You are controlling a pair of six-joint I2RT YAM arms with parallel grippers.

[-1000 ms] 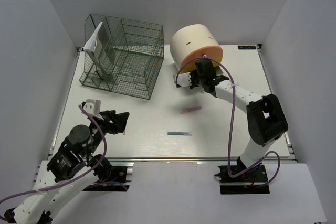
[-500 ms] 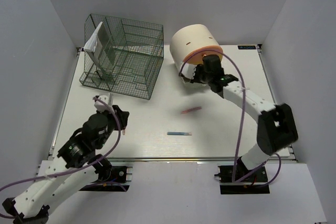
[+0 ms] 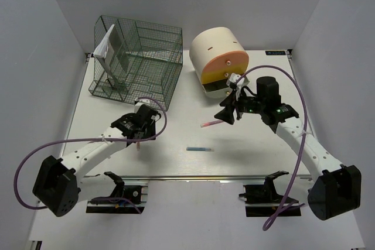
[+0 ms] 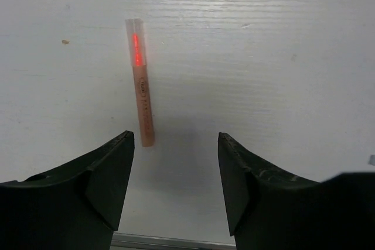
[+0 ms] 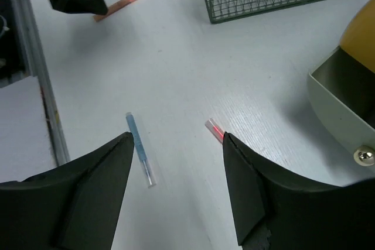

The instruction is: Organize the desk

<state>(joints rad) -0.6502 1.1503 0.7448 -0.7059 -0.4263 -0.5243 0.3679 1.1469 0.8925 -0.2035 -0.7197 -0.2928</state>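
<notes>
Both grippers are wide open and hold nothing. The desk [image 3: 258, 144] fills the middle of the top view. On it, an orange pen [image 4: 140, 86] lies close to one finger of my left gripper [image 4: 176, 139], so I would slide toward the frame's left before squeezing. My right gripper [image 5: 179, 139] hangs above a pink pen [image 5: 214, 129]. The top view nearly hides the orange pen; the left wrist view shows all of it.

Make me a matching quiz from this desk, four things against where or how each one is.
Things:
1 blue pen
2 orange pen
3 wire rack
4 drawer

Places or states:
A pulled open
B far left corner
C just ahead of the left claw
D centre of the desk, toward the near edge

Pairs: 1-D, 2-C, 3-B, 4-A
</notes>
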